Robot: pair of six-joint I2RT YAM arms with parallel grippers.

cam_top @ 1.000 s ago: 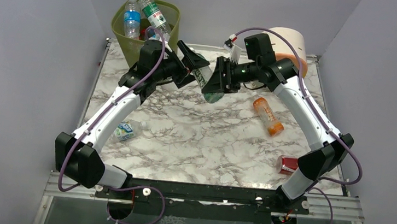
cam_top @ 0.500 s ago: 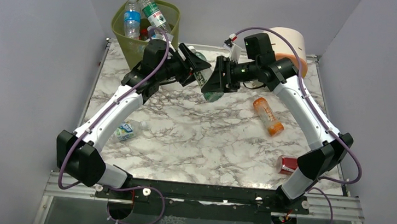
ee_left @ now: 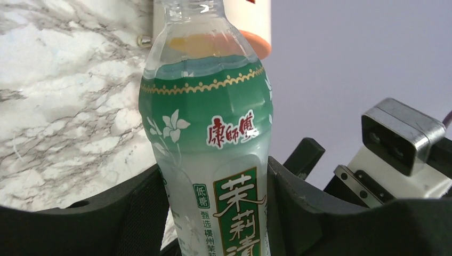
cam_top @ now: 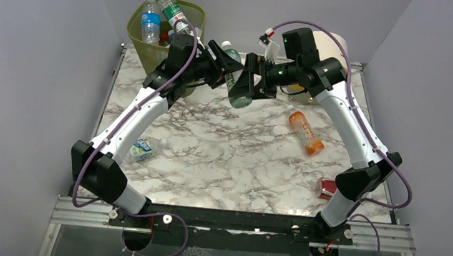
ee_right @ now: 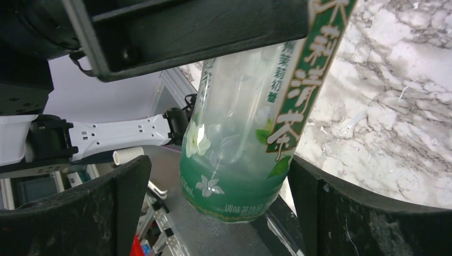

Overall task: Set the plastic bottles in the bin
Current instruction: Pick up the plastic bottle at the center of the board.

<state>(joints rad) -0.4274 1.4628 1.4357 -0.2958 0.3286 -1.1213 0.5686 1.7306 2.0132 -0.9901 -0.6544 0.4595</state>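
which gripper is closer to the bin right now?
Left. The left gripper, shut on the green-label bottle, sits just beside the bin. The right gripper, open around that bottle's base, is farther away, on the bottle's other side.

My left arm (cam_top: pixel 131 119) and right arm (cam_top: pixel 349 127) both stretch toward the far middle, wrists turned inward, grippers facing each other. My left gripper (cam_top: pixel 222 65) is clamped on a green-labelled bottle (ee_left: pixel 208 133). My right gripper (cam_top: pixel 248 83) stands wide, fingers (ee_right: pixel 325 213) clear on either side of the bottle's base.
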